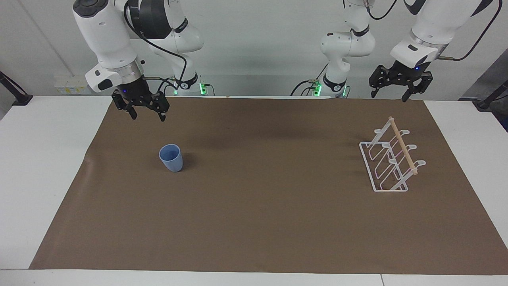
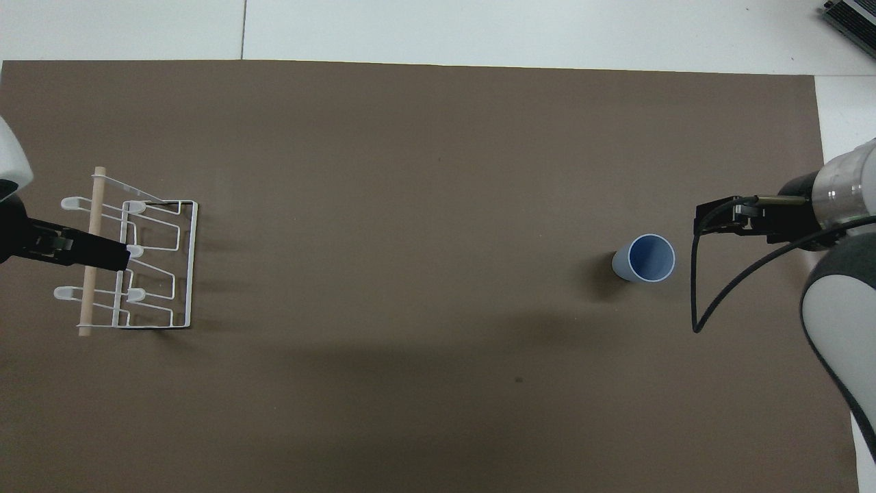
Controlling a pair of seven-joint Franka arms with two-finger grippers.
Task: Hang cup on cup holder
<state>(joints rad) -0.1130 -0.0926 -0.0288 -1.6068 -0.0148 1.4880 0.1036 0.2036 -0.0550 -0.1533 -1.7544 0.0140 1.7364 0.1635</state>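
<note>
The light-blue cup (image 1: 171,158) stands upright, mouth up, on the brown mat toward the right arm's end; it also shows in the overhead view (image 2: 647,259). The white wire cup holder (image 1: 403,147) with its wooden dowel stands toward the left arm's end, and the overhead view shows it too (image 2: 87,301). My right gripper (image 1: 148,118) is open and empty, raised over the mat beside the cup, apart from it (image 2: 705,218). My left gripper (image 1: 389,97) is open and empty, raised high over the cup holder's area (image 2: 116,255), and touches nothing.
A brown mat (image 1: 254,218) covers most of the white table (image 1: 39,159). A black cable (image 2: 712,287) loops down from the right arm near the cup. White table margins lie at both ends of the mat.
</note>
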